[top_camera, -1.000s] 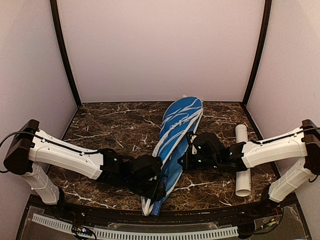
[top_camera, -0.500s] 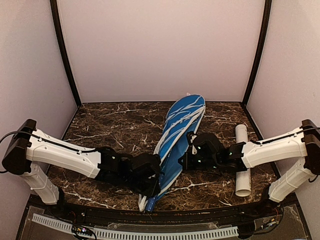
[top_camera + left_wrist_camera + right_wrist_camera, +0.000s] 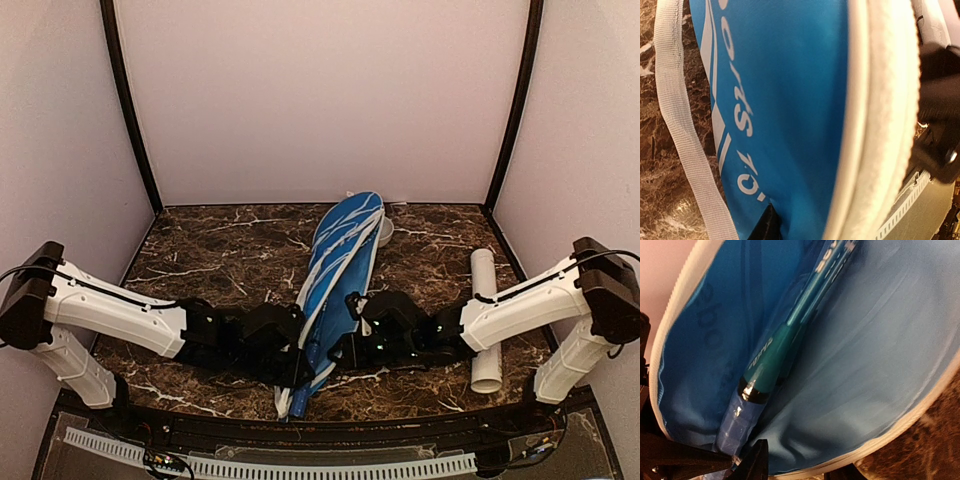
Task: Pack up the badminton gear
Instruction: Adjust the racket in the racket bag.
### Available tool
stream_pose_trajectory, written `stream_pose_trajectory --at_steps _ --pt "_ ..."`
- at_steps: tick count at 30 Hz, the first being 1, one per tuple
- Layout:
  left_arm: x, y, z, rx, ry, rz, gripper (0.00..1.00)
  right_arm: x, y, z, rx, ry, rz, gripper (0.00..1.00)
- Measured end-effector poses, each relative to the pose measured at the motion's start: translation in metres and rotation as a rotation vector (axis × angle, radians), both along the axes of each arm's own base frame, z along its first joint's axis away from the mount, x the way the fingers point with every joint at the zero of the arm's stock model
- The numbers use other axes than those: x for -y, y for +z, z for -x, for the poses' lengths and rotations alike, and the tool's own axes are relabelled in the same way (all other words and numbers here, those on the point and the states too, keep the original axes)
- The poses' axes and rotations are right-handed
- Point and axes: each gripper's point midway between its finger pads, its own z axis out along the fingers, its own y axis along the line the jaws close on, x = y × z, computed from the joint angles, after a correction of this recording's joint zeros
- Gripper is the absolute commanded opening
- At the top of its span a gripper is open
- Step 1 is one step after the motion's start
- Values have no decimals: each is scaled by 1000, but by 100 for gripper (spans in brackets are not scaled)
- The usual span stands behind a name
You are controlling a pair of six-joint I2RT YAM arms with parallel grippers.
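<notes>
The long blue white-trimmed racket cover (image 3: 340,255) lies slanted down the middle of the table. My left gripper (image 3: 303,366) is shut on its near left edge. In the left wrist view the blue cloth (image 3: 790,100) fills the frame above one dark fingertip (image 3: 764,226). My right gripper (image 3: 346,350) is closing on the cover's right flap. The right wrist view looks inside at the lining (image 3: 880,365) and a racket's blue handle (image 3: 737,422) and teal shaft. The long white tube (image 3: 486,320) lies at the right. No shuttlecocks show.
A small white bowl (image 3: 385,232) peeks out behind the cover's far end. The cover's white strap (image 3: 677,125) trails on the marble. Pale walls close in the back and both sides. A black rail runs along the near edge (image 3: 320,432).
The cover has swung and slid to the left with both grippers at it. The right arm has reached further left and nearer. The bowl has come into sight.
</notes>
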Motion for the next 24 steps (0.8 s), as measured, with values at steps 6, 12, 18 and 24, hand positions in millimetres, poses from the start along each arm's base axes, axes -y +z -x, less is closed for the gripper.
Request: stream_pose_trajectory --at_steps 6,12,18,24 --pt "-2 1 0 -4 15 45 0 -20 -7 22 -39 53 -7 35" --pt "-7 2 -1 -9 26 72 0 -36 -12 32 -59 84 -16 10" --pt "-10 9 -1 -16 39 103 7 -40 -12 35 -28 121 -2 0" --pt "-14 24 -6 -22 53 170 15 -30 2 33 68 161 31 0"
